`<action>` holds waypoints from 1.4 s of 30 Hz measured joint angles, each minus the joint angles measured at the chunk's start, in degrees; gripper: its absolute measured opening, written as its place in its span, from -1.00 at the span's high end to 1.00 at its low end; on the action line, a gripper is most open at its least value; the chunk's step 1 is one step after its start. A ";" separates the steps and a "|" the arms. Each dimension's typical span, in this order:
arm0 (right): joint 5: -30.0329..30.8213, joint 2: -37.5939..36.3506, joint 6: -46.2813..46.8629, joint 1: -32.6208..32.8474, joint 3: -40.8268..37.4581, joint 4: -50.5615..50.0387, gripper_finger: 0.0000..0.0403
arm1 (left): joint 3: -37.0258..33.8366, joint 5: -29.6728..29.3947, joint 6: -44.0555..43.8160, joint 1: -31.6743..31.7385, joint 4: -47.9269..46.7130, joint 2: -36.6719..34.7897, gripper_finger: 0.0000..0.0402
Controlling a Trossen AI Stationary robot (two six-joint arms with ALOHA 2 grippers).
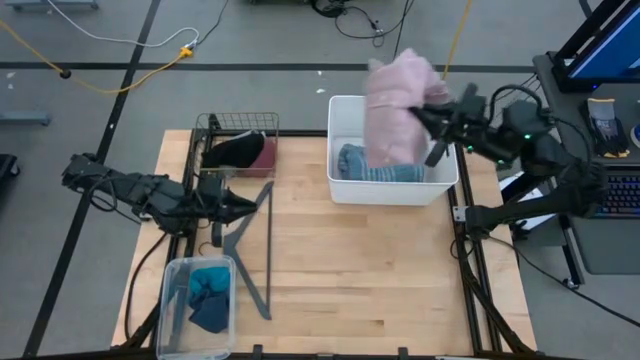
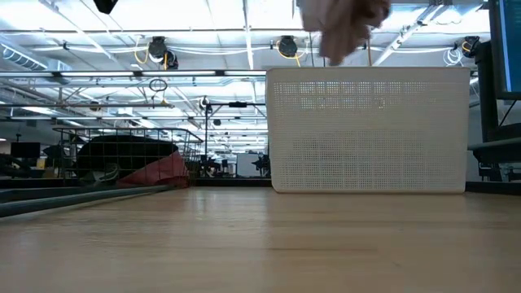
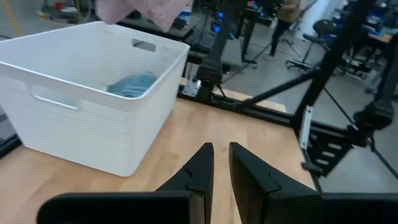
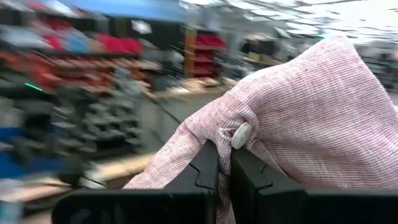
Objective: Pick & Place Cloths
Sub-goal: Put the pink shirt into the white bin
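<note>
My right gripper (image 1: 432,115) (image 4: 224,165) is above the white tub (image 1: 395,195) and is shut on the pink shirt (image 1: 398,115) (image 2: 342,24). A grey-blue cloth (image 1: 375,165) (image 3: 132,84) lies on the tub's floor. A black piece (image 1: 235,150) and a maroon piece (image 1: 265,155) lie in the wire basket (image 1: 215,125). Teal cloths (image 1: 208,295) sit in a clear bin (image 1: 170,300). My left gripper (image 1: 250,205) (image 3: 221,165) is shut, holds nothing, and hovers over the table left of the tub. My right gripper pinches the pink shirt between its two fingers at a bunched fold beside a white button (image 4: 241,135). The fingers reach in from the table's right. The shirt is lifted clear, and it drapes over and hangs below the fingers above the tub.
A grey clothes hanger lies on the wooden table, mostly to the right of the left gripper and the clear bin. The tub's perforated wall (image 2: 366,130) stands tall at the far right. Bare wood (image 1: 380,280) spreads across the near right.
</note>
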 joint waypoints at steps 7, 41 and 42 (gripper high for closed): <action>14.32 -2.35 -1.89 -1.58 0.00 -13.96 0.96 | 0.00 -0.23 1.48 2.32 0.56 0.00 0.76; 21.20 14.69 2.58 -10.40 -0.02 -40.55 0.96 | 0.00 -0.18 1.07 5.18 0.58 0.02 0.76; 22.78 14.06 2.52 -10.60 -0.02 -41.08 0.96 | 0.00 -0.17 1.07 5.18 0.56 0.02 0.76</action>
